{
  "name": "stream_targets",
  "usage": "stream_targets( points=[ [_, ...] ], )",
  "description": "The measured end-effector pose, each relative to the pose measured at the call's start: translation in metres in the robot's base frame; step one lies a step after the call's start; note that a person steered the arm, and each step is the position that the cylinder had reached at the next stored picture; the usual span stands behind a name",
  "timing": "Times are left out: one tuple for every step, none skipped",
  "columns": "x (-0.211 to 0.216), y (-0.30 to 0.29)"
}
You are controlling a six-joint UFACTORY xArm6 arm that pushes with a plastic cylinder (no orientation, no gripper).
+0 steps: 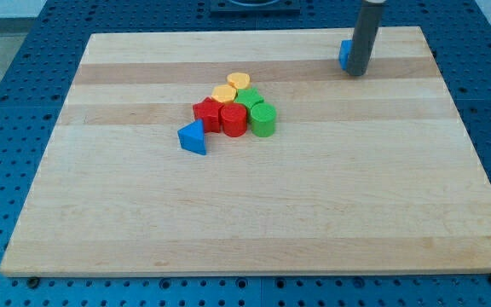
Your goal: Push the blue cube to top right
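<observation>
One relation matters: tip (357, 73) touching blue cube (345, 54) on cube's right, mostly hiding it. Cube already near tabletop (228, 213) top right. No jaws on rod.

The board (262, 196) is pale wood, striped lengthwise in lighter and browner bands. Around it the table (7, 102) is deep blue, dotted with a regular grid of dark holes. The rod is dark grey down to my tip (357, 73). The blue cube (345, 54) and the blue wedge (193, 137) share a bright blue. Two red blocks (220, 116), two green ones (257, 112) (a vivid leaf green) and two yellow ones (232, 87) are plain.
</observation>
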State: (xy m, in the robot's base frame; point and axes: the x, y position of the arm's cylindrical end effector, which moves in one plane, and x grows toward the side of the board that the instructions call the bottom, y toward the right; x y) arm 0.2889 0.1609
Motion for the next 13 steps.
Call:
stream_targets(
  points=[
    [-0.030,0.000],
    [-0.031,-0.005],
    [-0.031,-0.038],
    [-0.031,-0.068],
    [-0.054,-0.063],
    [-0.060,-0.047],
    [-0.060,-0.022],
    [-0.060,-0.008],
    [-0.064,-0.006],
    [-0.064,-0.006],
    [-0.071,-0.007],
    [-0.095,-0.008],
    [-0.097,-0.009]
  ],
)
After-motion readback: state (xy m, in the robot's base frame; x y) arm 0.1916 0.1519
